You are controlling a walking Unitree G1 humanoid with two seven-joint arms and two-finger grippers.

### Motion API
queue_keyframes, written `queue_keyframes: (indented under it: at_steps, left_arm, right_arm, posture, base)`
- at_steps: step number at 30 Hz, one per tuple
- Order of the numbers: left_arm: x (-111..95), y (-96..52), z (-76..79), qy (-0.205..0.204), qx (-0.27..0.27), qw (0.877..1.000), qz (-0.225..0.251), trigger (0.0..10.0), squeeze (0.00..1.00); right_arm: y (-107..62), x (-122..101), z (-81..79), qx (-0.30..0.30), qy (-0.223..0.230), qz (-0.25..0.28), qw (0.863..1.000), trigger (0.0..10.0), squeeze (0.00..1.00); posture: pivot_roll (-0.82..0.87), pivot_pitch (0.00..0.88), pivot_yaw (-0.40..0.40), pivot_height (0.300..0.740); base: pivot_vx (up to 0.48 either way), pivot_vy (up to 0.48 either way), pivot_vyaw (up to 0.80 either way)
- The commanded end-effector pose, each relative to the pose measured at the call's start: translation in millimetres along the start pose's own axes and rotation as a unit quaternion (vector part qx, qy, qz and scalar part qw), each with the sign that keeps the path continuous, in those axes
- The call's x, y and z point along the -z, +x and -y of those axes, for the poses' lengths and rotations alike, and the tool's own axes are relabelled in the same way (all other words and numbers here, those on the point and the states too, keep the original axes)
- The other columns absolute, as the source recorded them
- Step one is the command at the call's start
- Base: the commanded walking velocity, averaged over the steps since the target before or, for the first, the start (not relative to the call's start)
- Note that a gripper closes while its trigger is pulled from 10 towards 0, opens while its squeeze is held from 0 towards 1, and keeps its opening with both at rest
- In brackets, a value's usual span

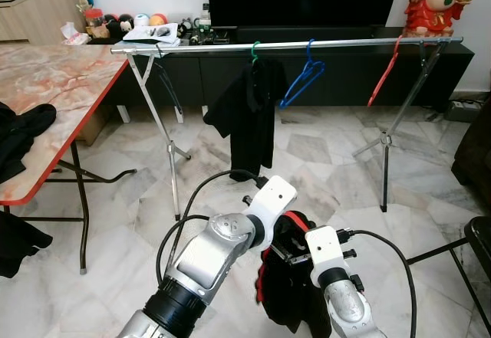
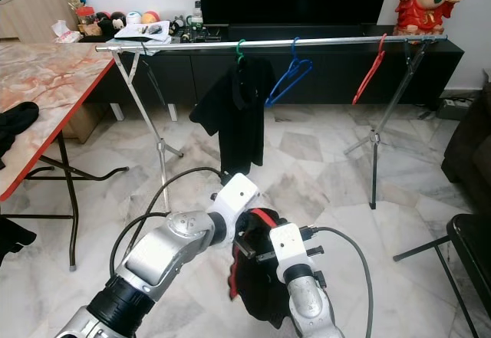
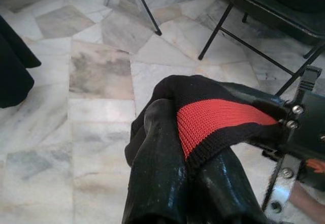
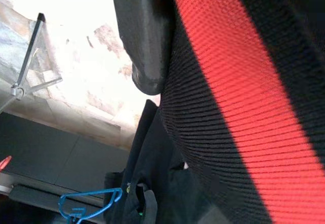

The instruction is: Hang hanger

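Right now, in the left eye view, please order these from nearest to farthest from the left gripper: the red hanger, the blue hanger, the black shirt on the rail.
1. Black shirt, hanging straight ahead of the left gripper.
2. Blue hanger, slightly right on the rail.
3. Red hanger, far right.

A rail is set across the room before a cabinet. Four hangers are hung on it, the second from the left bearing a shirt. A table is placed at the left.
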State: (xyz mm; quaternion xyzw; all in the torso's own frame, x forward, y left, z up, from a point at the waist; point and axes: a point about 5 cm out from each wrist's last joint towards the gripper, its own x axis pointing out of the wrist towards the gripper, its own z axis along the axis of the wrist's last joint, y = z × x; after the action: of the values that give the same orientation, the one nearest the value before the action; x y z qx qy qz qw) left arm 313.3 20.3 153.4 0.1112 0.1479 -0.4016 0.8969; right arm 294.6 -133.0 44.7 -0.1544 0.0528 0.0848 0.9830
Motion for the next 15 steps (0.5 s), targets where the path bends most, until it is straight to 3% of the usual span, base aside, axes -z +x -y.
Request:
queue_keyframes:
  at_steps: [1, 2, 3, 4, 5, 11, 15]
  left_arm:
    - [-9, -3.5, -1.3, 0.023, -0.001, 1.000, 0.017, 10.0, 0.00]
    - [-9, -4.1, -0.9, 0.024, 0.003, 1.000, 0.019, 10.0, 0.00]
    - [-10, -4.3, -0.6, 0.025, 0.005, 0.999, 0.022, 10.0, 0.29]
    - [-10, -4.3, -0.6, 0.025, 0.005, 0.999, 0.022, 10.0, 0.29]
    - [-10, -4.6, -0.4, 0.025, 0.008, 0.999, 0.025, 10.0, 1.00]
    - [-10, -7.2, -0.2, 0.036, 0.023, 0.999, 0.024, 10.0, 1.00]
    - [-3, -16.8, 1.9, 0.080, 0.078, 0.994, 0.011, 10.0, 1.00]
  right_arm:
    - [-0.7, 0, 3.8, 0.009, 0.011, -0.004, 1.000, 0.0, 0.00]
    - [-0.5, -1, 3.6, 0.009, 0.012, -0.003, 1.000, 0.0, 0.00]
    - [-0.4, -1, 3.6, 0.009, 0.012, -0.003, 1.000, 0.0, 0.00]
    - [-0.4, -1, 3.6, 0.009, 0.012, -0.003, 1.000, 0.0, 0.00]
    - [-0.1, -2, 3.6, 0.008, 0.013, -0.003, 1.000, 0.0, 0.00]
    - [0.1, -1, 5.1, 0.010, 0.020, -0.011, 1.000, 0.0, 0.00]
    - [0.4, 0, 5.7, 0.008, 0.019, -0.017, 1.000, 0.0, 0.00]
  posture:
    - [0.12, 0.067, 0.045, 0.740]
    - [0.12, 0.067, 0.045, 0.740]
    - [0.12, 0.067, 0.045, 0.740]
    - [0.12, 0.067, 0.045, 0.740]
    - [0.12, 0.068, 0.044, 0.740]
    - [0.12, 0.068, 0.044, 0.740]
    - [0.12, 0.070, 0.042, 0.740]
  base:
    - [0.000, 0.000, 0.00]
    - [0.000, 0.000, 0.00]
    - [0.000, 0.000, 0.00]
    - [0.000, 0.000, 0.00]
    - [0.000, 0.000, 0.00]
    - [0.000, 0.000, 0.00]
    - [0.000, 0.000, 0.00]
